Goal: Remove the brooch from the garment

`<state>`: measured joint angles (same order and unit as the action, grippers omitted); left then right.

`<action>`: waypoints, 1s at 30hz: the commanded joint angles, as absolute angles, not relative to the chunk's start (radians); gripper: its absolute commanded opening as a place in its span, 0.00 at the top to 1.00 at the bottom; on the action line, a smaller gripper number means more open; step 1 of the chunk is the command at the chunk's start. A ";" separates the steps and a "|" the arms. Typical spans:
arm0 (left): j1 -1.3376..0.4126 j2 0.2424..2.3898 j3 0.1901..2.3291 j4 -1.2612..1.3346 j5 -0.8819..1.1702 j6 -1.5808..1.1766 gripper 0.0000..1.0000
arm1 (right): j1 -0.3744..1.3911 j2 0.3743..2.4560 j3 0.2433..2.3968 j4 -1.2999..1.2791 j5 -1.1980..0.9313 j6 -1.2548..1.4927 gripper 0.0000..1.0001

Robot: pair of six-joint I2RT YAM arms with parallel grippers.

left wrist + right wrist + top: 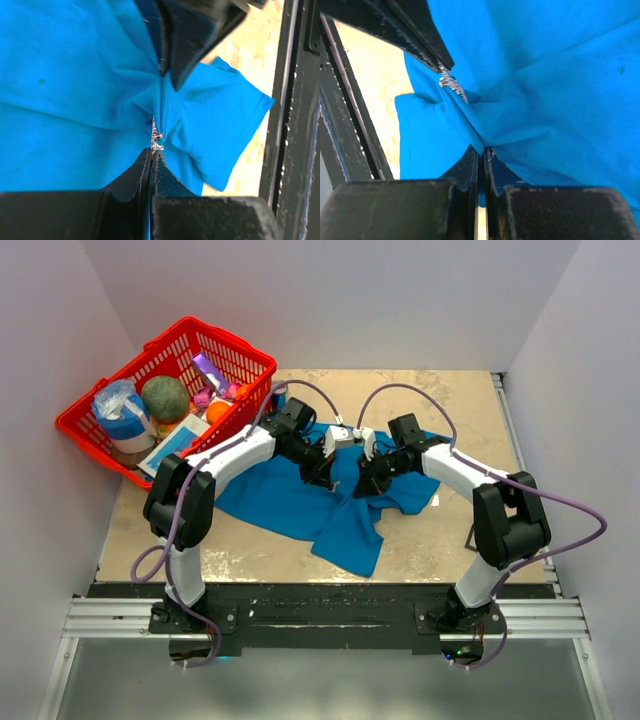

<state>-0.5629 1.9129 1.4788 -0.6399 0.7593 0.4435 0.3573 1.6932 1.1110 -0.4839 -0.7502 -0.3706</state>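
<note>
The left tool (151, 154) is pressing its tips together, seemingly pinching the near end of the brooch (156, 139), which is sitting right at those tips on a gathered ridge of the shirt (65, 100). The brooch is looking small, stiff and light, likely to snag, with its rim offering the best hold. It is lying edge-on, its long axis pointing straight out toward the right tool (483, 151), which is pinching a soft shirt fold just beyond.

You have no legible text, number or brand to log. Packets inside the red basket (235, 345) carry printing, including a light-blue flat pack (175, 443) at the basket's near side, but it is too small to read.
</note>
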 commanded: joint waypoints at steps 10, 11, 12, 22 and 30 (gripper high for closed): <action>-0.575 1.898 1.496 -0.732 0.785 0.503 1.00 | 0.357 1.697 1.149 -0.483 -0.729 -0.376 0.97; -0.574 1.898 1.494 -0.730 0.788 0.503 1.00 | 0.356 1.698 1.149 -0.482 -0.727 -0.376 0.97; -0.575 1.898 1.494 -0.730 0.793 0.503 1.00 | 0.356 1.700 1.149 -0.483 -0.726 -0.376 0.97; -0.563 1.902 1.488 -0.746 0.851 0.503 1.00 | 0.357 1.701 1.138 -0.476 -0.723 -0.370 0.95; -0.560 1.901 1.482 -0.723 0.861 0.502 1.00 | 0.357 1.695 1.137 -0.472 -0.730 -0.367 0.94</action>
